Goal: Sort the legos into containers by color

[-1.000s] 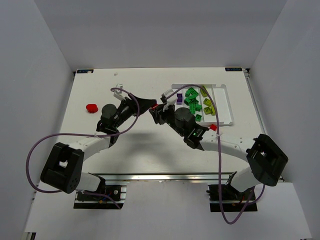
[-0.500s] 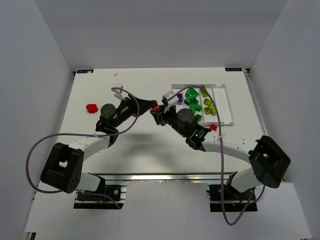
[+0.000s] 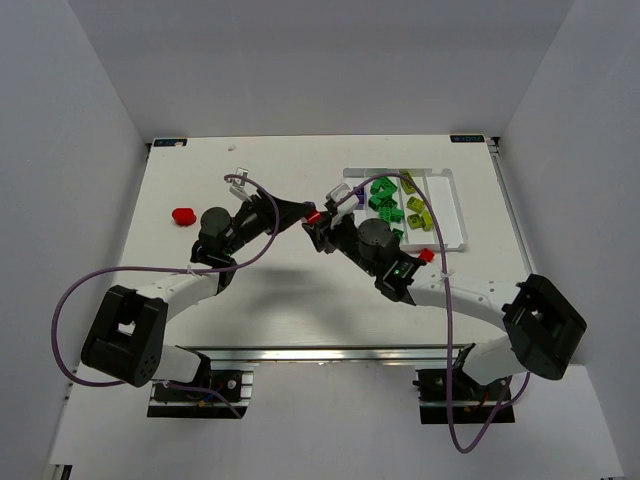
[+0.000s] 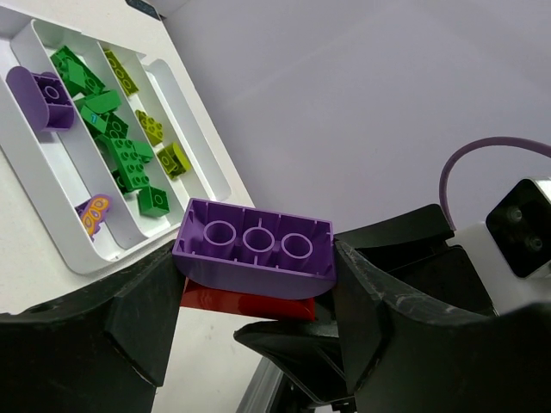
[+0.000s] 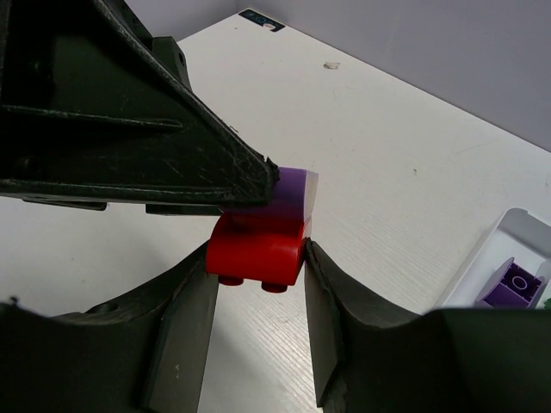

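White table (image 3: pixel 280 295) between pale grey walls (image 3: pixel 300 60) carries a compartmented tray (image 3: pixel 462 215).

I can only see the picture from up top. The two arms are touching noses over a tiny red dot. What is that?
Observer: It's a red brick, pinched between the right gripper fingers.
Operator: What is the other arm holding?
Observer: The left gripper clamps a purple brick that sits right against the red one.
Operator: Is there any purple in the tray?
Observer: Yes. A purple piece with an orange print lies at one end of the tray, in its outer compartment. Your view doesn't show it.
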